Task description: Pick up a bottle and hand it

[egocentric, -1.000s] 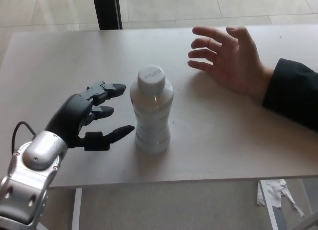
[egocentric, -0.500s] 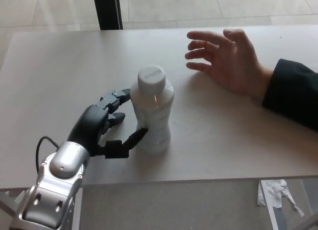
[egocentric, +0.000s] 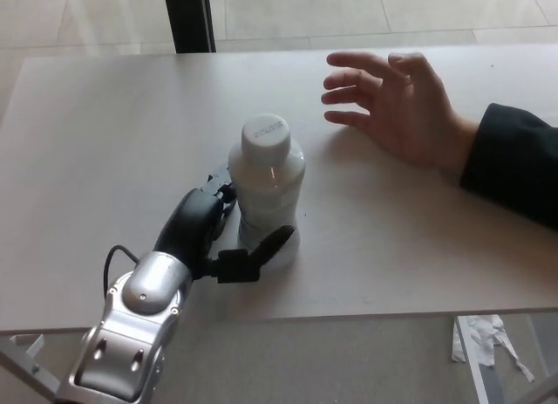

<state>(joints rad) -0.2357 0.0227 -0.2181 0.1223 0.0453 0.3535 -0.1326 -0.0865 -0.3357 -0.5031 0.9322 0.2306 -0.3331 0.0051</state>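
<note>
A white plastic bottle (egocentric: 268, 195) with a white cap stands upright near the middle of the pale table (egocentric: 96, 133). My left hand (egocentric: 202, 225) comes in from the lower left and wraps around the bottle's lower half. Its thumb (egocentric: 267, 245) lies against the bottle's front near the base, and its fingers (egocentric: 220, 175) curl around the left and back, mostly hidden behind the bottle. The bottle rests on the table. My right hand does not show.
A person's open hand (egocentric: 397, 103), palm up, with a dark sleeve (egocentric: 514, 160), rests on the table to the bottle's far right. A dark post (egocentric: 187, 18) stands beyond the far edge. Crumpled paper (egocentric: 484, 338) lies on the floor below the near edge.
My left hand has slid right and forward from beside the bottle until its thumb and fingers closed around it. The bottle has stayed in place. The person's hand shifted slightly left.
</note>
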